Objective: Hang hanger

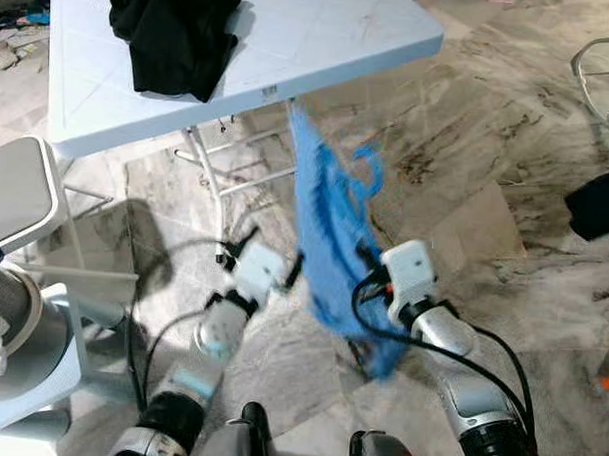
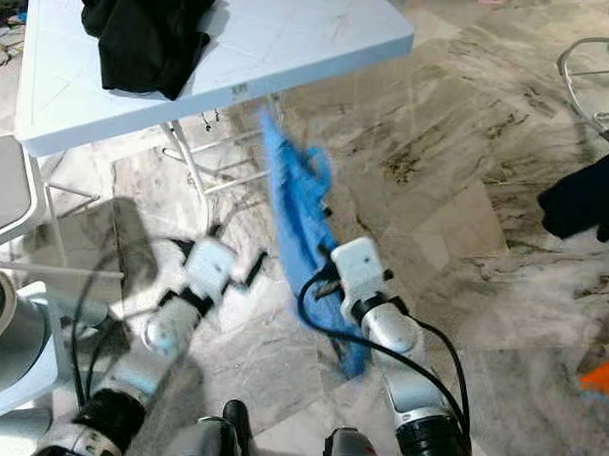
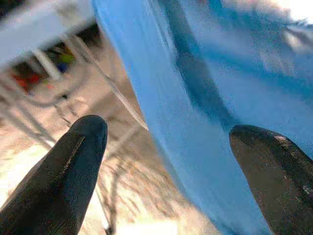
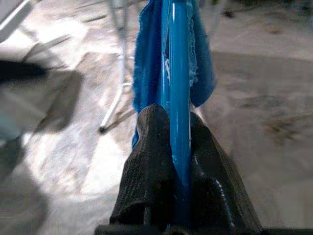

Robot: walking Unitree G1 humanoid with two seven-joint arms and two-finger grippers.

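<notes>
A blue garment (image 1: 329,239) hangs on a blue hanger (image 4: 178,73) over the marble floor, just in front of the white folding table (image 1: 321,48). My right gripper (image 4: 178,142) is shut on the hanger's blue bar, with the cloth draped to both sides of it. In the eye views its fingers are dark against the cloth, left of the white wrist block (image 1: 408,267). My left gripper (image 3: 166,132) is open right beside the garment, the blue cloth lying between and past its two black fingertips. It reaches in from the left (image 1: 283,274).
A black garment (image 1: 176,33) lies on the table's far left part. A grey seat (image 1: 16,188) and a white appliance stand at the left. At the right are a wire rack (image 1: 600,68) and another dark cloth (image 1: 598,203).
</notes>
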